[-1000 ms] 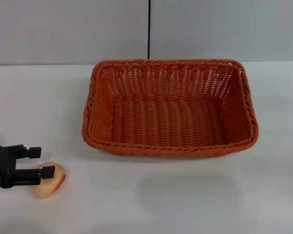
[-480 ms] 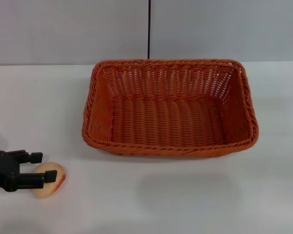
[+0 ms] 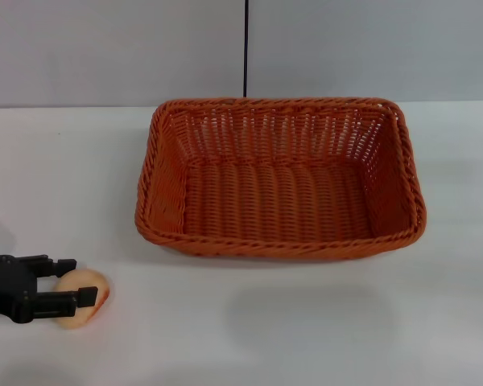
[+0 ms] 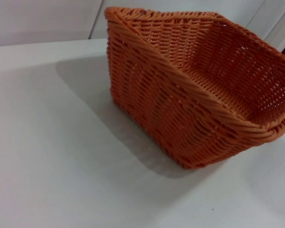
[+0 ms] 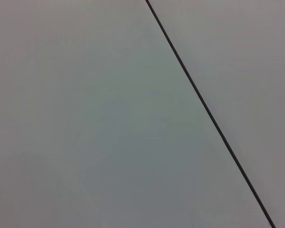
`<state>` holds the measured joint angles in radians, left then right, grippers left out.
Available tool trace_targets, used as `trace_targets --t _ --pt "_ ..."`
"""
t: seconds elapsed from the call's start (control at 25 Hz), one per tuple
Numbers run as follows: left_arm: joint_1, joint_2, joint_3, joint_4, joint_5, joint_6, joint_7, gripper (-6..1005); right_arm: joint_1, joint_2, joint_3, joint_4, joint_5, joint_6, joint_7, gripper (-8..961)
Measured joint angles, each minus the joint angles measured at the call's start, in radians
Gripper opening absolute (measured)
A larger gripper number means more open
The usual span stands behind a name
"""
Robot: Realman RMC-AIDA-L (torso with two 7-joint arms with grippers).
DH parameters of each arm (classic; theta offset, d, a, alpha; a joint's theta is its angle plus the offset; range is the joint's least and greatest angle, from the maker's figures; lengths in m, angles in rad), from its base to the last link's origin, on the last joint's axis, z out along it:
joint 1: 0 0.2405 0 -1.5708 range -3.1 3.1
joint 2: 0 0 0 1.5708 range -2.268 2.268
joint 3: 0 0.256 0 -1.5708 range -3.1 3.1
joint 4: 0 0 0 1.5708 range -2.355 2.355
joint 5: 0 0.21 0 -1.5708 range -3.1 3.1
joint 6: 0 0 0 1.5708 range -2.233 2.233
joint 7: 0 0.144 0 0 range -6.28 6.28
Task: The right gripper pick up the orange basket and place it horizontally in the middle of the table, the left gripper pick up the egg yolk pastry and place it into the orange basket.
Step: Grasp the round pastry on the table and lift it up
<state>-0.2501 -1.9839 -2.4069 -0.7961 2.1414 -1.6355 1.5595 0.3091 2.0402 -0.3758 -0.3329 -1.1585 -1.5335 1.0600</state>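
Note:
The orange basket (image 3: 274,244) lies lengthwise across the middle of the white table (image 3: 322,322), empty; the left wrist view shows the basket (image 4: 180,109) from one corner. The egg yolk pastry (image 3: 85,314), pale tan with a reddish patch on its right side, rests on the table at the near left. My left gripper (image 3: 74,281) comes in from the left edge, open, with its black fingers (image 3: 63,264) straddling the pastry's top. The right gripper is out of view; its wrist view shows only a grey wall.
A grey wall with a thin dark vertical seam (image 3: 245,48) runs behind the table. Bare tabletop lies in front of the basket and to both sides of it.
My left gripper has dropped lower, coming down over the pastry with its finger gap unchanged. Basket and pastry have not moved.

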Motion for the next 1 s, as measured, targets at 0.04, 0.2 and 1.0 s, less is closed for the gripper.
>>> trace_targets --t 0.04,0.2,1.0 --pt "0.000 0.000 0.000 0.000 0.000 0.000 0.000 841 0.000 0.000 0.000 0.000 0.000 0.000 0.000 390" --pt "0.007 -0.007 -0.019 0.002 -0.005 -0.002 0.025 712 -0.005 0.000 0.000 0.000 0.000 -0.004 0.000 390" --pt "0.001 -0.016 -0.028 0.003 -0.002 -0.006 0.063 143 -0.005 0.000 0.006 0.000 0.000 -0.002 0.000 389"
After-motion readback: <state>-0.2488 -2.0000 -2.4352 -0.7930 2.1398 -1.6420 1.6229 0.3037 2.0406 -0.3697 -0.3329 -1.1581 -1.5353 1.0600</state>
